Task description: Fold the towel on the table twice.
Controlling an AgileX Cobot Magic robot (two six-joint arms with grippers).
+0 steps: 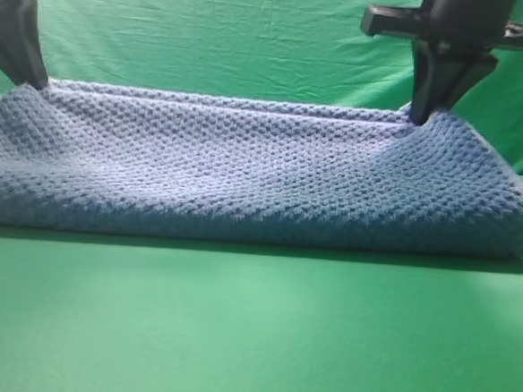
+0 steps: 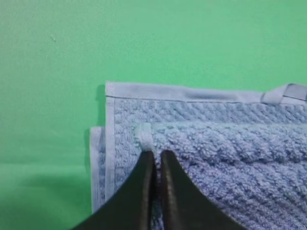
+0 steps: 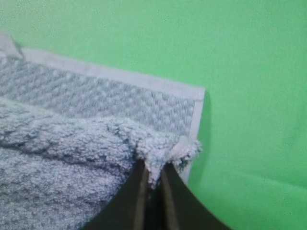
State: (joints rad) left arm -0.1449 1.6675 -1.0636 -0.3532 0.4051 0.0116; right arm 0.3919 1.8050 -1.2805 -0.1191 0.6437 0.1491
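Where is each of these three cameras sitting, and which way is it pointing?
Exterior high: low at the green table's front, facing the blue-grey waffle towel; both grippers show.
Left wrist: on the left arm, looking down past the left gripper pinching a corner.
Right wrist: likewise over the right gripper.
All views share the towel.

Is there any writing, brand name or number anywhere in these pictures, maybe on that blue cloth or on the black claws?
None can be read in any view.
The towel: plain weave and pale hem, no lettering.
The left claw and right claw: plain black, no marks.
The table: plain green, no signs.
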